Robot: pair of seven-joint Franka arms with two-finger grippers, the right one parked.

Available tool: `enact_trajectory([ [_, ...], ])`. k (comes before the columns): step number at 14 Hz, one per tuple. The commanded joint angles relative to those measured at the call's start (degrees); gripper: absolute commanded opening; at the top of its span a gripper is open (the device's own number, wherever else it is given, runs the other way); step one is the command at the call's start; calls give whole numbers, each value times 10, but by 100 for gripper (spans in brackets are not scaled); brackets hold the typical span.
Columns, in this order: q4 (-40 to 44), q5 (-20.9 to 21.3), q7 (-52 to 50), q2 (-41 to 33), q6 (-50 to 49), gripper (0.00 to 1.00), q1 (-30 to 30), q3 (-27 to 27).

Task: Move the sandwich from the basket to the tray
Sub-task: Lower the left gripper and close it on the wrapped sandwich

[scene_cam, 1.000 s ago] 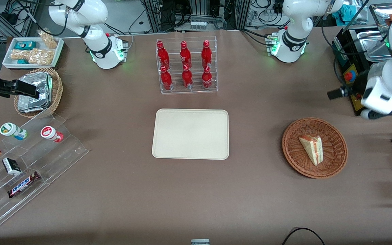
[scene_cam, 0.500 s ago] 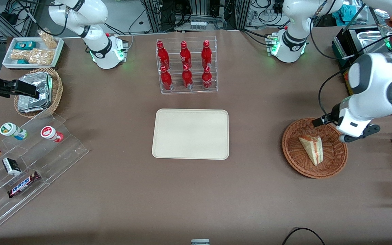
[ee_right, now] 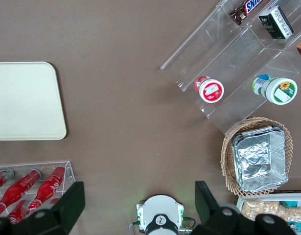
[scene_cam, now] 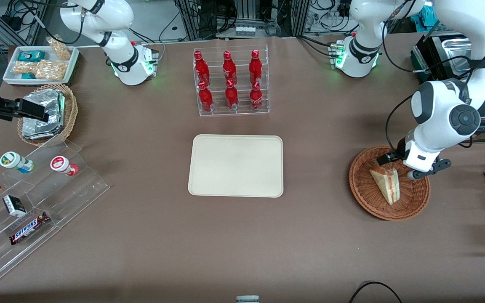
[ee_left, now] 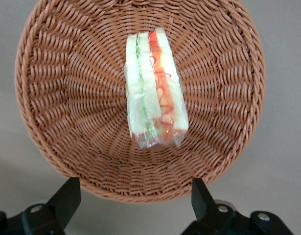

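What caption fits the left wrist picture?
Open end effector hovers above the wrapped sandwich lying in the wicker basket.

A table [scene_cam: 150,235] covered in brown cloth is seen. Farther from the front camera than the table, metal framing with dark cables [scene_cam: 251,17] is seen on a grey floor [scene_cam: 154,17].

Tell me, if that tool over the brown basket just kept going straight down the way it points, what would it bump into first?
Probably the sandwich. The tool hangs open above the basket, its fingers spread wider than the sandwich. How much height remains is hard to judge.
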Motion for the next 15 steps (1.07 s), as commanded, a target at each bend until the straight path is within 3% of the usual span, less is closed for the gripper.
enact_trajectory([
  [1,-7,7,-4,18,35,100,7,-5],
  [7,-1,7,-4,64,110,100,7,-5],
  [15,29,5,-4,93,118,100,8,-4],
])
